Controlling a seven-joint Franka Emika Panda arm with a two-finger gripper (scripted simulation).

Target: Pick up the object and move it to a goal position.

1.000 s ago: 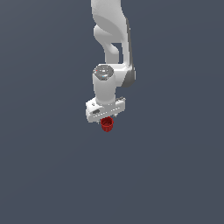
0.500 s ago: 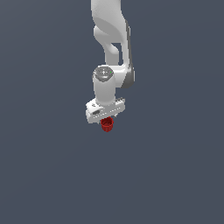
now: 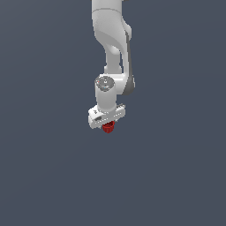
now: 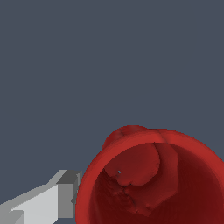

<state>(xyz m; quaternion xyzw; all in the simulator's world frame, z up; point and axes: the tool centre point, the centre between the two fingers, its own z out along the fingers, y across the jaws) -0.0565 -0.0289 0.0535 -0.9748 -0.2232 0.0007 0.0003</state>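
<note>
Exterior view: the white arm [image 3: 112,48] reaches down from the top of the frame, and its end effector [image 3: 107,125] points downward over a plain dark grey ground. The small red cup [image 3: 108,128] sits directly under the end effector's palm, between the fingers, which appear closed on it. In the wrist view the cup's [image 4: 153,179] open mouth fills the near field, with one grey finger [image 4: 48,199] just beside its rim.

- The hand [image 3: 107,121] has drifted slightly toward 6 o'clock in the exterior view — a small shift.
- The red cup [image 3: 108,127] stayed where it was — still under the hand.
</note>
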